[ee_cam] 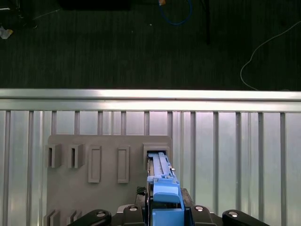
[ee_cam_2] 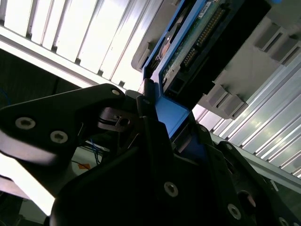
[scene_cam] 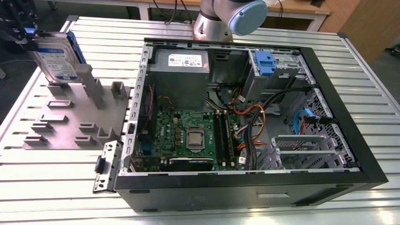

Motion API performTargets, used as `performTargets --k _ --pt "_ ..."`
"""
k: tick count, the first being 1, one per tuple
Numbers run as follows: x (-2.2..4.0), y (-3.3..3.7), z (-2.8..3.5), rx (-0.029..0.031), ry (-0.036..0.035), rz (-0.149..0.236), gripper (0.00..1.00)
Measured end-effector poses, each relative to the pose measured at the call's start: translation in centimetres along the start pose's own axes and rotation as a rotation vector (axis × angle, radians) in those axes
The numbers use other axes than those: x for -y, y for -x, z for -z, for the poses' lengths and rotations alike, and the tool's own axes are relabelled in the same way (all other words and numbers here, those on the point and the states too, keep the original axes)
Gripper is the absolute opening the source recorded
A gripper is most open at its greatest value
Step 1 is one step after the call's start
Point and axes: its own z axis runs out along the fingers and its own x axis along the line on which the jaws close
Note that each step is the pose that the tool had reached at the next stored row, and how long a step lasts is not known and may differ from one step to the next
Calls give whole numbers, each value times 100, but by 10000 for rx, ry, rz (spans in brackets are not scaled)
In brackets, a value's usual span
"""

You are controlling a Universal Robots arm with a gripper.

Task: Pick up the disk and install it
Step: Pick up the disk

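Exterior view: gripper (scene_cam: 22,33) clamped on the disk (scene_cam: 57,58) at the tray (scene_cam: 69,126)

I see the disk standing upright on edge at the exterior view's left, its labelled face turned toward the exterior camera. The black gripper holds it by its upper end. The disk's lower edge meets a corner slot of the grey tray; I cannot tell whether it sits in the slot or hangs just above it. In both wrist views the gripper (ee_cam_2: 164,127) (ee_cam: 165,212) has its jaws closed against either side of the disk's (ee_cam_2: 197,42) (ee_cam: 160,169) blue frame. The tray lies on the slatted metal table (scene_cam: 37,187), just beside the case on the exterior view's left
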Motion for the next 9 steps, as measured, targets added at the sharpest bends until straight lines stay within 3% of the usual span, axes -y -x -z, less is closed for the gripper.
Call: performTargets --k 9 --pt "0 1 36 1 -1 0 36"
